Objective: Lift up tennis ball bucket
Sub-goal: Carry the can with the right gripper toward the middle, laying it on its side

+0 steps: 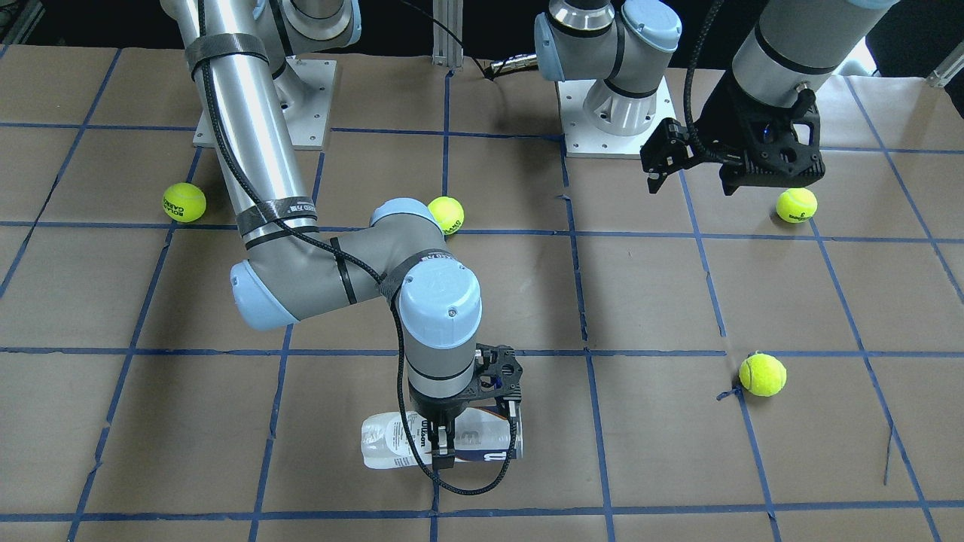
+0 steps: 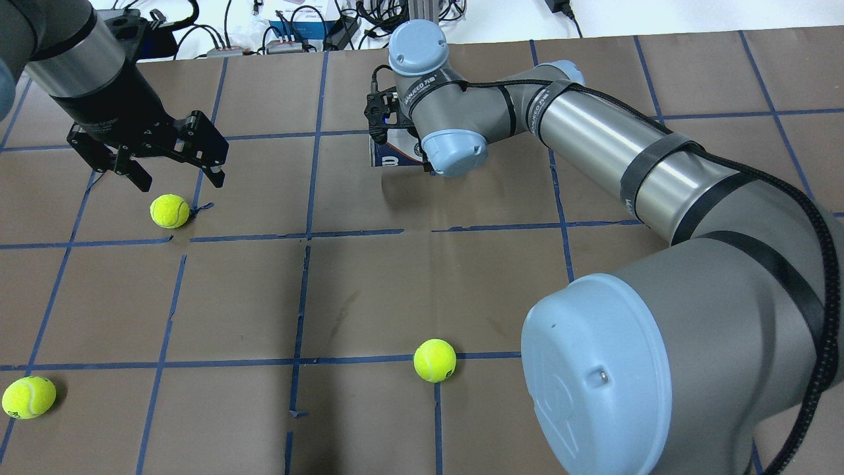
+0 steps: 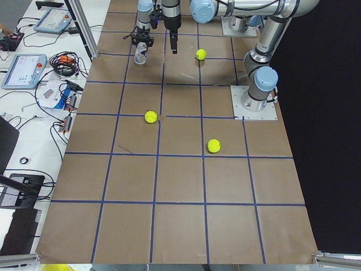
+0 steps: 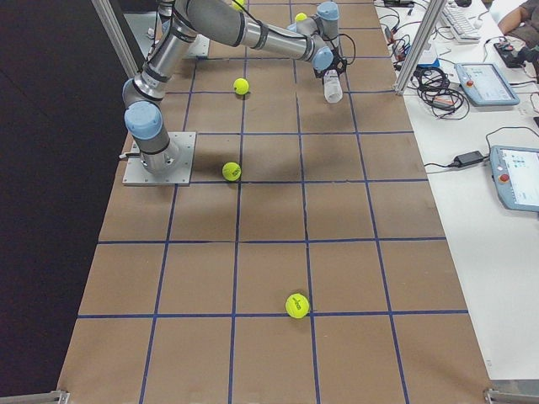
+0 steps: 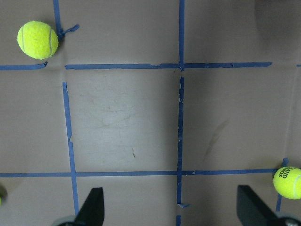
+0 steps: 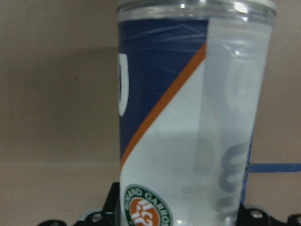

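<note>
While the left gripper [image 2: 177, 173] is held wide and empty, the tennis ball bucket [image 1: 482, 440], sideways at lower centre of the front view, is clasped mid-length by the right gripper [image 1: 443, 452], so grasping is judged complete and a level upward lift is required.

The arms [image 1: 248, 113] are shiny silver tubes with grey joints [image 1: 331, 271] and blue caps [image 1: 440, 293]. The left gripper [image 2: 179, 181] and cable [image 2: 829, 297] are black.

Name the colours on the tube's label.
Navy and white, split by an orange diagonal stripe, on the tube; clearest in the right wrist view.
</note>
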Tool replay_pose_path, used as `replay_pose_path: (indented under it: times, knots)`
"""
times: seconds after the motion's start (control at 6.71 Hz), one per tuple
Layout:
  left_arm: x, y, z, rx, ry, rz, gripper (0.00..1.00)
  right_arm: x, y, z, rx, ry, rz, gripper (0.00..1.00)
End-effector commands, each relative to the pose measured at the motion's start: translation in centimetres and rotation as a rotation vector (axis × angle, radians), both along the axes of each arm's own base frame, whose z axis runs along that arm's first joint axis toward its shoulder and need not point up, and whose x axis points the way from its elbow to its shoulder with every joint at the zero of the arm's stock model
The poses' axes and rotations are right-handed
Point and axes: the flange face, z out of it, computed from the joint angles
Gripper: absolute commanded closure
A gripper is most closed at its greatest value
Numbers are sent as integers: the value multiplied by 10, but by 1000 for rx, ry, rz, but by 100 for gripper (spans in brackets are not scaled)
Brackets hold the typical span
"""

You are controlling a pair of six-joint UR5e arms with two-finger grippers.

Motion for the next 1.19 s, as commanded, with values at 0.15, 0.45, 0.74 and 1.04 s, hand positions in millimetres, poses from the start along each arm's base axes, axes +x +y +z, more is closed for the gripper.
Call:
replay_pose_path:
  times: [0.15, 0.45, 0.74, 1.04]
  knots:
    - [2, -6, 5, -10, 0, -7, 0, -1, 1, -18, 2, 2, 0, 0]
    - [4, -18, 28, -60, -7, -3, 0, -2, 1, -3, -18, -5, 0, 0]
    - [7, -63, 0, -14, 7, -7, 0, -8, -10, 83, -130, -53, 10, 0]
    - [8, -121, -43, -73, 3, -4, 0, -72, -19, 151, -187, -113, -99, 0]
